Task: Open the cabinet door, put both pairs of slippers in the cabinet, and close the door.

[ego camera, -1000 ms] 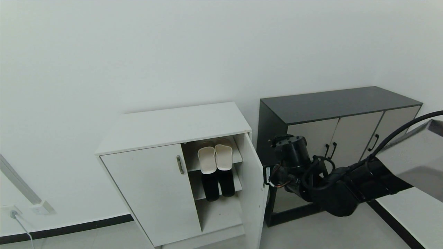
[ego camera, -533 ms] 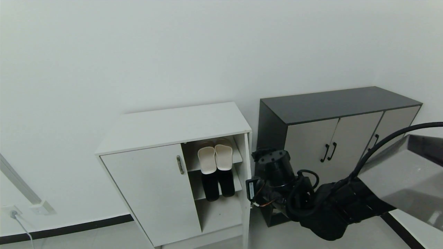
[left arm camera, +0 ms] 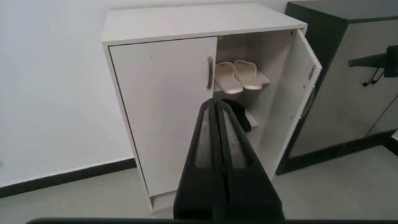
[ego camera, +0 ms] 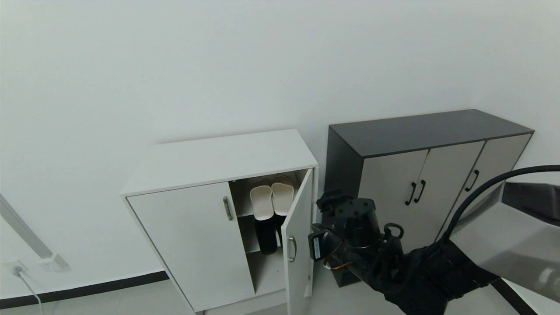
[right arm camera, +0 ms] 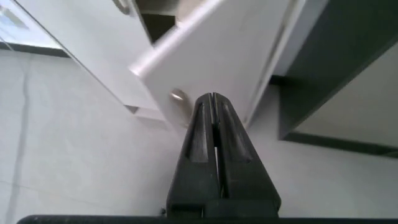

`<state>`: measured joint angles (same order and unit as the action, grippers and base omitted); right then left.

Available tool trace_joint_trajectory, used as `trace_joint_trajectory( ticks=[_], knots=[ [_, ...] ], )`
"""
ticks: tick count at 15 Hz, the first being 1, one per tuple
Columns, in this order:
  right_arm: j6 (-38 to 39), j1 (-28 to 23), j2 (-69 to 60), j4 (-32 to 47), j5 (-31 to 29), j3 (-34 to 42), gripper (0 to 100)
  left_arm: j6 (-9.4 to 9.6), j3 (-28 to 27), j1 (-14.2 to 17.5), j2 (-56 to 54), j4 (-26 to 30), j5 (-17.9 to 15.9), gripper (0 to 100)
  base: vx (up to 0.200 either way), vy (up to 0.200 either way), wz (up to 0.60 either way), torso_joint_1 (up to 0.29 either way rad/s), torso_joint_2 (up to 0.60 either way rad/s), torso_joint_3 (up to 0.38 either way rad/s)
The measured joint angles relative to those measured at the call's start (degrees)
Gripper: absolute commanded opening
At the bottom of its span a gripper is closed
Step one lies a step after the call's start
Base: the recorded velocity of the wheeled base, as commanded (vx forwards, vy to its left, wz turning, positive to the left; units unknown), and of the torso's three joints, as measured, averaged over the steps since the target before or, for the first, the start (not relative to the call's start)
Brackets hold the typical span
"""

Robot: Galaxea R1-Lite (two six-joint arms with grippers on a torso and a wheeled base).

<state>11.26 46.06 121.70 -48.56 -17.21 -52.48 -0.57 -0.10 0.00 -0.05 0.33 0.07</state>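
Observation:
The white cabinet (ego camera: 218,159) has its left door closed and its right door (ego camera: 298,227) standing about half open. Inside, a white pair of slippers (ego camera: 271,199) lies on the upper shelf and a black pair (ego camera: 266,238) on the shelf below. My right gripper (right arm camera: 213,99) is shut, with its tips against the outer face of the right door (right arm camera: 236,50), close to the door's handle (right arm camera: 179,96). My left gripper (left arm camera: 216,106) is shut on nothing and hangs in front of the cabinet, below the white slippers (left arm camera: 242,73); it hides part of the black slippers (left arm camera: 241,113).
A dark cabinet (ego camera: 428,131) with grey doors stands right of the white one, a narrow gap between them. My right arm's wrist (ego camera: 354,218) is in front of that gap. A wall socket with a cable (ego camera: 17,269) is low on the left wall.
The right door has swung from wide open to about half open. My right arm has moved left with it, behind its outer face.

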Motion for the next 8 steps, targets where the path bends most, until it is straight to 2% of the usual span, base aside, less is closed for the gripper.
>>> trace_joint_trajectory(
  ticks=[2, 8],
  knots=[
    [-1.8, -1.3, -0.6, -1.4, -0.1, 1.1, 0, -0.02, 0.0, 0.0, 0.0, 0.0, 0.0, 0, 0.0, 0.0, 0.0, 0.0, 0.0, 0.0],
    [-1.8, -2.0, -2.3, -1.5, 0.7, 3.1, 0, 0.0, 0.0, 0.0, 0.0, 0.0, 0.1, 0, 0.0, 0.0, 0.6, 0.004, 0.0, 0.002]
  ],
)
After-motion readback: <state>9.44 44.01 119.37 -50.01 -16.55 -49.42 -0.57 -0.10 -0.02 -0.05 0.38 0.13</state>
